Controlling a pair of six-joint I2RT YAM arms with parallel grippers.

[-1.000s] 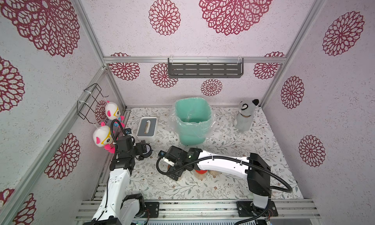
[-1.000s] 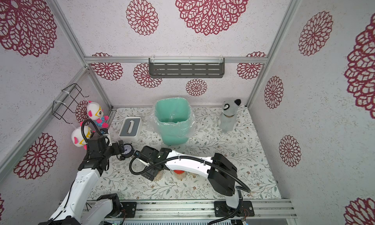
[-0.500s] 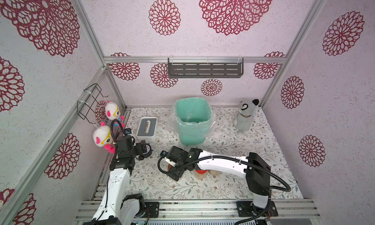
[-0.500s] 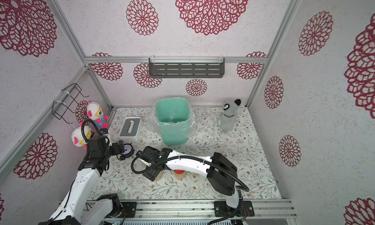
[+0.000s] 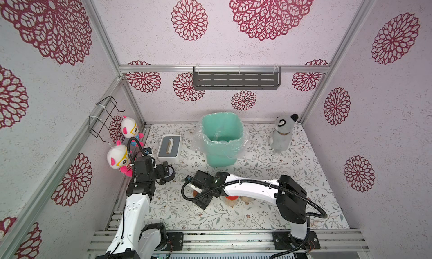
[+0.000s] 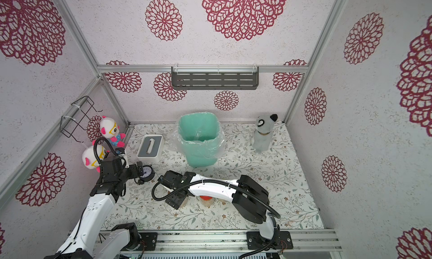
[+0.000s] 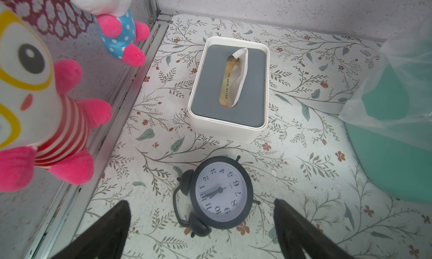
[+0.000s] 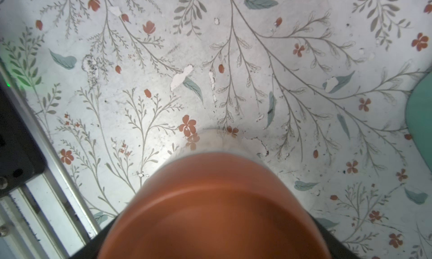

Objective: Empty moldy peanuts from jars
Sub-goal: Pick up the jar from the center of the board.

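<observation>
Brown blur fills the lower middle of the right wrist view: the brown-lidded clear jar (image 8: 215,208), contents hidden. Right gripper (image 5: 200,192) straddles its lid; grip or gap, cannot tell. Red-lidded jar (image 5: 232,197) with tan moldy peanuts (image 5: 231,202) sits half under that arm. Left gripper (image 7: 201,203) gapes wide over a black alarm clock (image 7: 222,194). Floral mat (image 8: 233,59) bare toward the mint-green bin (image 5: 219,155).

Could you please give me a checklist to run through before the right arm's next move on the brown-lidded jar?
1. Brown lid centred under right gripper: ok.
2. Right gripper's hold on that lid: cannot tell, view blurred.
3. Mint-green bin upright, liner open: ok.
4. Left gripper open, above the alarm clock, out of the way: ok.
5. Red-lidded jar clear of right arm: cannot tell, arm overlaps it.
</observation>
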